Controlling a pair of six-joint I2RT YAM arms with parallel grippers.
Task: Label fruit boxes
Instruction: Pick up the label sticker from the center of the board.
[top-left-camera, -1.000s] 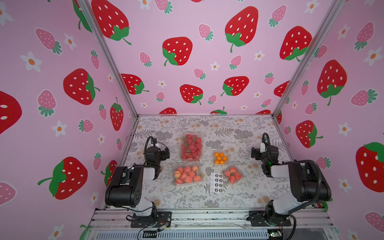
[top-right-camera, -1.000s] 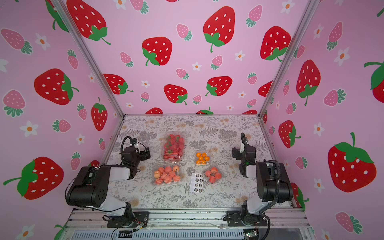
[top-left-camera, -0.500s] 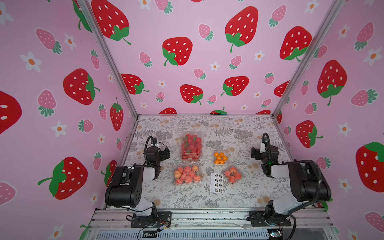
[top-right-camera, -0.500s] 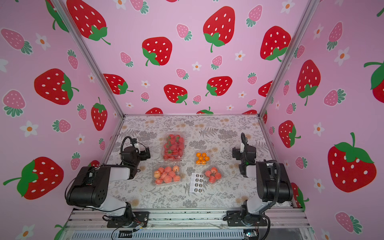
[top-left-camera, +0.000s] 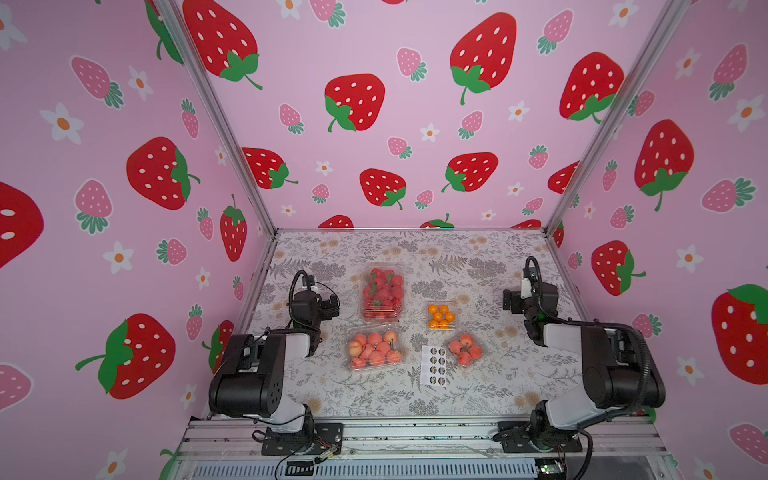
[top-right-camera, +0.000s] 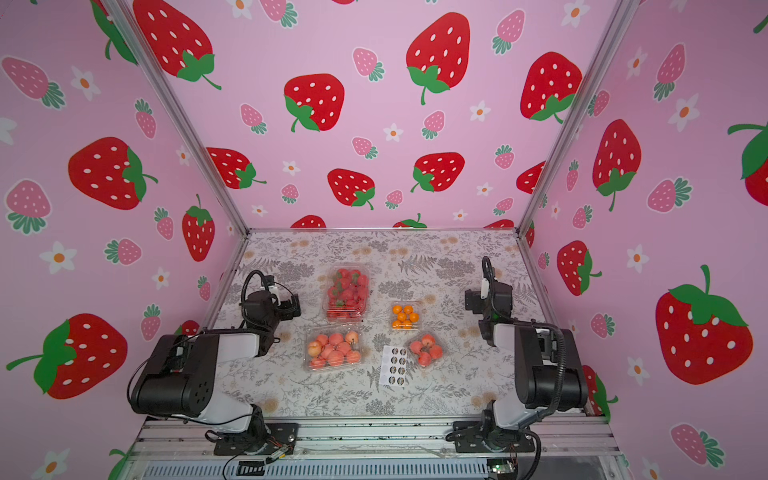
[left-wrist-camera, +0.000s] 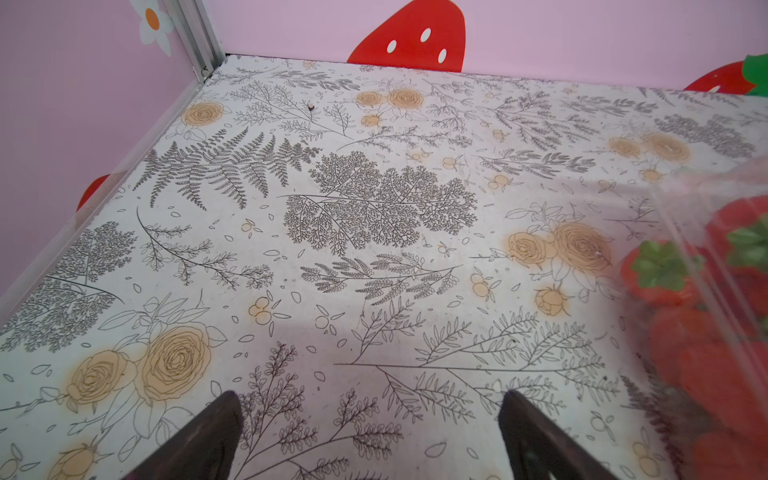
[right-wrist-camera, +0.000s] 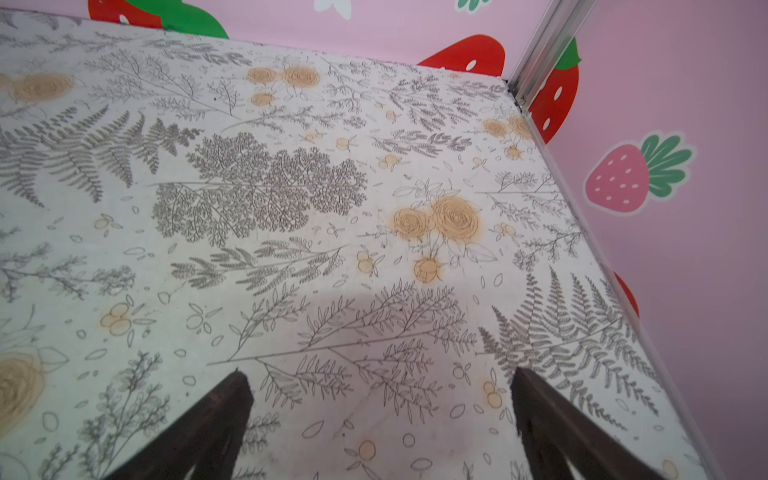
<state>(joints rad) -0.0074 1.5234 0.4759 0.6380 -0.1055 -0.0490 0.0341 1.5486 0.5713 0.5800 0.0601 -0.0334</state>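
Pink strawberry-print walls around a floral bench (top-left-camera: 478, 395). Mid-bench, four fruit boxes: strawberry box (top-left-camera: 382, 293) at 12 o'clock of large peach box (top-left-camera: 375, 349); orange box (top-left-camera: 441, 316) at 12 o'clock of small peach box (top-left-camera: 465, 350); sticker sheet (top-left-camera: 434, 365) between both peach boxes. No label visible on any lid. Looks like the very start. Left pincer (left-wrist-camera: 368, 395) and right pincer (right-wrist-camera: 379, 371) spread wide, empty, low over bare bench at 9 and 3 o'clock of the boxes. Next, probably: reach the sheet, pin it, peel one sticker by its edge.
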